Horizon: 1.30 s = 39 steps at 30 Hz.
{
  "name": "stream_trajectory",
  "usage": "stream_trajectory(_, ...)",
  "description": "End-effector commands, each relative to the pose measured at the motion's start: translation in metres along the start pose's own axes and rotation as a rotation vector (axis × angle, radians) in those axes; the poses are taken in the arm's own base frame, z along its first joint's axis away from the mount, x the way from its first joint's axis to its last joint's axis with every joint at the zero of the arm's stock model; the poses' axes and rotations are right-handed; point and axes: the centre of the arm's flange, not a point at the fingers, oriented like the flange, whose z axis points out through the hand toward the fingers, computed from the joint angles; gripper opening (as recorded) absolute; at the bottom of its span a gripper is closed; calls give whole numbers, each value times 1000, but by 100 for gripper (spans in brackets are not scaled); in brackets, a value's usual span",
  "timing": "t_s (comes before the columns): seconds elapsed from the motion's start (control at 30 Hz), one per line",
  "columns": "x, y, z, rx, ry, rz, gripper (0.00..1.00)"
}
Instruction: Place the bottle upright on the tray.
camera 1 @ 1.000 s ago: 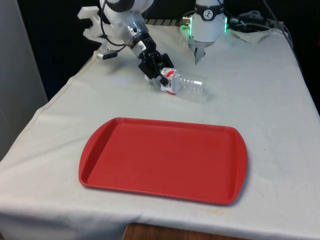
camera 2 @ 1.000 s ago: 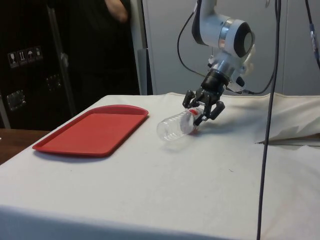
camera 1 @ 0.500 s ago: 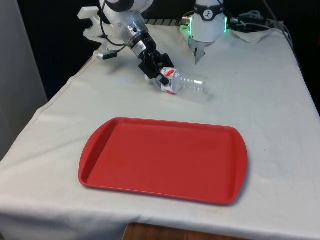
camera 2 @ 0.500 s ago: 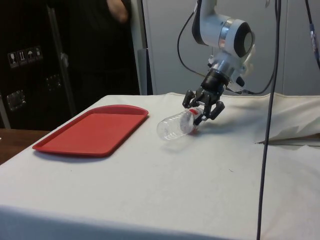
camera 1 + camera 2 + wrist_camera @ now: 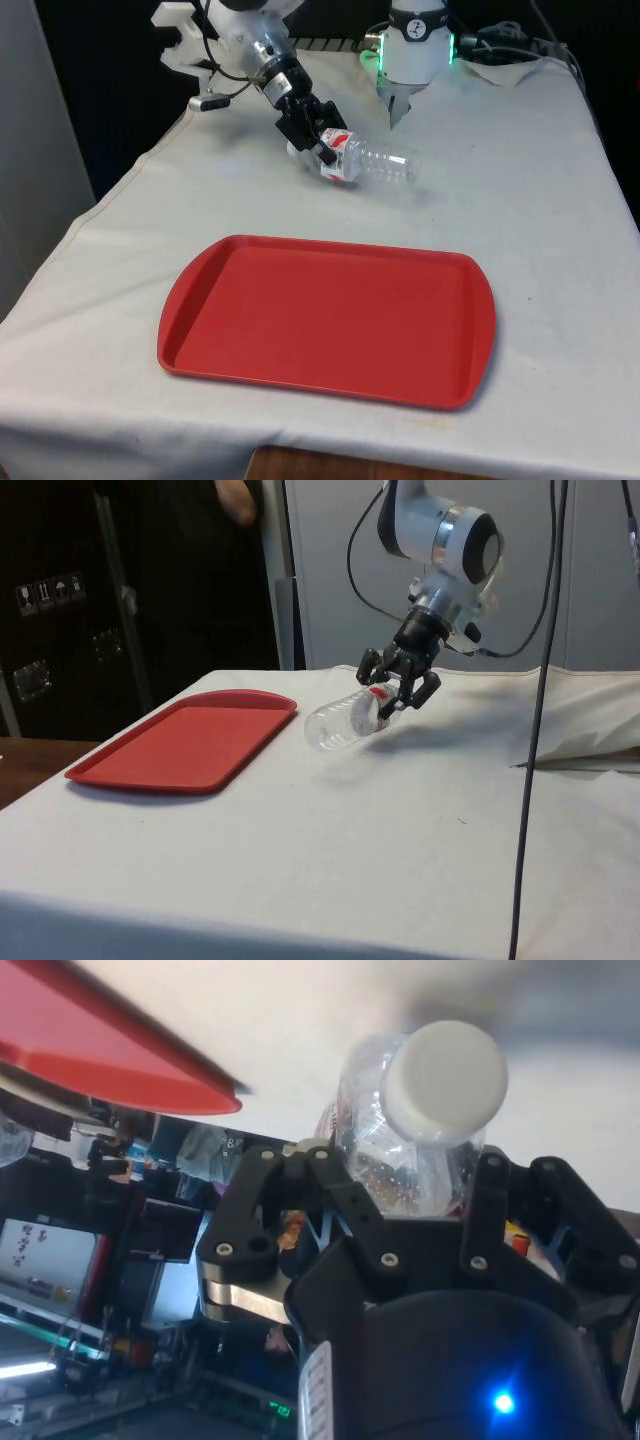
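1. Your bench point(image 5: 560, 200), under its white cloth, carries the whole job, and the work sits at its far end from the tray.
2. Your red tray point(image 5: 330, 318) lies flat near the front edge of the bench with nothing on it, so the placing itself is not yet done.
3. Your clear plastic bottle point(image 5: 372, 165) is well apart from the tray, towards the robot. In the side view the bottle point(image 5: 340, 723) hangs tilted, close to lying over, with its body clear of the cloth and a shadow beneath it. You can count the pick-up as done.
4. Your tool point(image 5: 318, 140) is clamped on the bottle near its labelled part, one finger either side; the wrist view shows the white cap point(image 5: 445, 1078) at one end of the bottle, which pokes out between the fingers point(image 5: 300, 1200).
5. What you have left, as I judge it: carry the bottle over the tray, turn it upright, set its base down and let go.
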Motion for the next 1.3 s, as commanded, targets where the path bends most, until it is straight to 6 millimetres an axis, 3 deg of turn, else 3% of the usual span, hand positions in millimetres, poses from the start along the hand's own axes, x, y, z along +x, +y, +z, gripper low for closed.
stream_trajectory(0.0,-4,-3,-1,0,17,-3,18)
stream_trajectory(0.23,-11,-11,-4,15,14,-20,18)
stream_trajectory(1.1,-53,-89,-9,51,46,-37,18)
stream_trajectory(1.13,-47,-84,-7,49,34,-39,18)
stream_trajectory(1.27,-61,-98,-10,55,43,-41,18)
